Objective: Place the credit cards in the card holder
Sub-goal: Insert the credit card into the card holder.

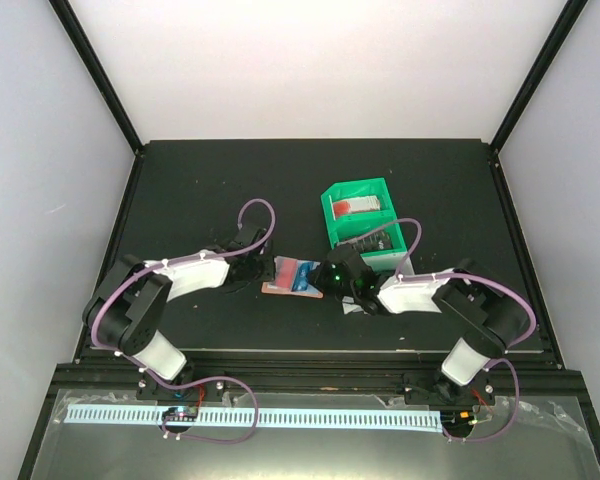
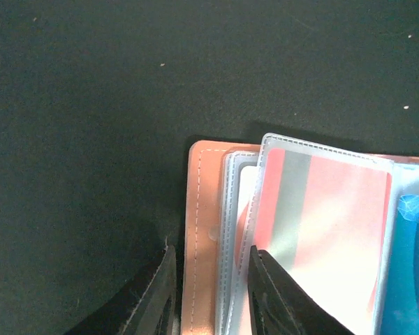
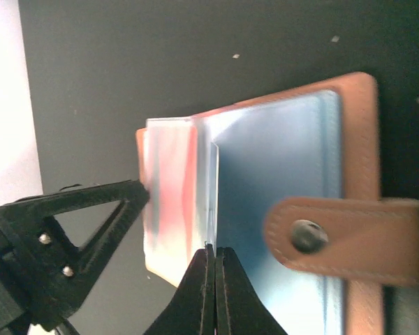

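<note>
Black table point(image 1: 180, 180): left end effector point(image 2: 211, 251) clamping card holder point(image 2: 199, 209) by left cover, right end effector point(image 3: 214, 250) pinching shut on clear sleeve point(image 3: 265, 174) (likely spreading it for loading).

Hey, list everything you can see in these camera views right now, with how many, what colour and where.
card holder: one, salmon-orange, lying open mid-table between the hands.
blue card: one, blue, in a clear holder sleeve.
red-and-white card: one, in the neighbouring sleeve.
loose card: one, red and white, in the bin's far compartment.
green bin: one, green, behind the holder, to its right.
dark item: one, in the bin's near compartment; too small to identify.
table: one, black.
left hand: one, black, fingers astride the holder's edge; grip unclear.
right hand: one, black, closed at a sleeve's edge.
</note>
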Robot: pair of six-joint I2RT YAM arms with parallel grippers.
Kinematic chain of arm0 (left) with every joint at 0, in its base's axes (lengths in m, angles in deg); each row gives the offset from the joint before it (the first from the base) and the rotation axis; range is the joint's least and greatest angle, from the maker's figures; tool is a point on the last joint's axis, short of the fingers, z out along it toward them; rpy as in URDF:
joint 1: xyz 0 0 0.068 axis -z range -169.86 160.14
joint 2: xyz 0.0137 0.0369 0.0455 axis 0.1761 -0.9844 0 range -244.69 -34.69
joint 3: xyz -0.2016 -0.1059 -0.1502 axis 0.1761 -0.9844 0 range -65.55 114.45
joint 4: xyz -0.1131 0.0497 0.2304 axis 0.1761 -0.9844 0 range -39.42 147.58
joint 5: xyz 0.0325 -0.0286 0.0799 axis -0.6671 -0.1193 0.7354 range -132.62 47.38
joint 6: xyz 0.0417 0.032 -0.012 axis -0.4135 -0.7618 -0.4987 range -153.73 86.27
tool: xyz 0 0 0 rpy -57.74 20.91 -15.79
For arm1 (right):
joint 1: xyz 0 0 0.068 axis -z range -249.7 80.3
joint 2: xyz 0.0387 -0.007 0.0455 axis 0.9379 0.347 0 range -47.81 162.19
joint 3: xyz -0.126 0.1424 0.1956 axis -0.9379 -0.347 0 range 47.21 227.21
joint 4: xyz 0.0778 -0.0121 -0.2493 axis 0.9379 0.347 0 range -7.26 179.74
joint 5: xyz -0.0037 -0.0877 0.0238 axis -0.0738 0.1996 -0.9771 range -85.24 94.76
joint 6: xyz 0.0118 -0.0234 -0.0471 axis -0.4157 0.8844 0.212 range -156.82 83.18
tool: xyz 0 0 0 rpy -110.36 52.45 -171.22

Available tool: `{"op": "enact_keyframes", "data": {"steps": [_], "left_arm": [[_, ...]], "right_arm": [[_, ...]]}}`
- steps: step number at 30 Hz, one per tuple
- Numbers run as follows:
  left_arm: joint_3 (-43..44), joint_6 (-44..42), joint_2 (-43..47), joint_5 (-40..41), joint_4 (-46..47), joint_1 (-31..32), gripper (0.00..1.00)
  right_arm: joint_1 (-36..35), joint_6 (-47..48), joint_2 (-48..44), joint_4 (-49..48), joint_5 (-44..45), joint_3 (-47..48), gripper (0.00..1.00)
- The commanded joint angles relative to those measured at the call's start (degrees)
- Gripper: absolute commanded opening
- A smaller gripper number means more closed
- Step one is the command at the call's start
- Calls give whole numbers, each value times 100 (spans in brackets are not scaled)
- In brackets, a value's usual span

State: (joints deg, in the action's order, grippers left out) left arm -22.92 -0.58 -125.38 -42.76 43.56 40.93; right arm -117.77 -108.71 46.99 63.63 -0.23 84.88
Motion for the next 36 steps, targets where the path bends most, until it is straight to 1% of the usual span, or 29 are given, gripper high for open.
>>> {"op": "enact_keyframes", "data": {"steps": [1, 4, 8, 16, 20, 32, 34, 36], "left_arm": [[-414, 14, -60, 232, -925, 6, 32], [-501, 41, 51, 185, -927, 5, 37], [-570, 43, 126, 79, -916, 6, 40], [-623, 52, 216, -1, -909, 6, 38], [-625, 52, 235, -29, -905, 6, 38], [-625, 60, 236, -64, -887, 7, 38], [-626, 63, 246, -52, -890, 1, 38], [-625, 60, 241, -52, -887, 9, 38]], "right_arm": [[22, -212, -335, -111, 370, -250, 1], [31, -191, -420, -93, 419, -282, 1], [26, -152, -277, -314, 172, -227, 1], [48, 44, -80, -628, 47, -159, 1], [99, 130, -17, -630, 62, -129, 1], [162, 95, 318, -1107, -433, -97, 1], [160, 106, 273, -1162, -418, -144, 1], [159, 158, 145, -997, -262, -163, 1]]}}
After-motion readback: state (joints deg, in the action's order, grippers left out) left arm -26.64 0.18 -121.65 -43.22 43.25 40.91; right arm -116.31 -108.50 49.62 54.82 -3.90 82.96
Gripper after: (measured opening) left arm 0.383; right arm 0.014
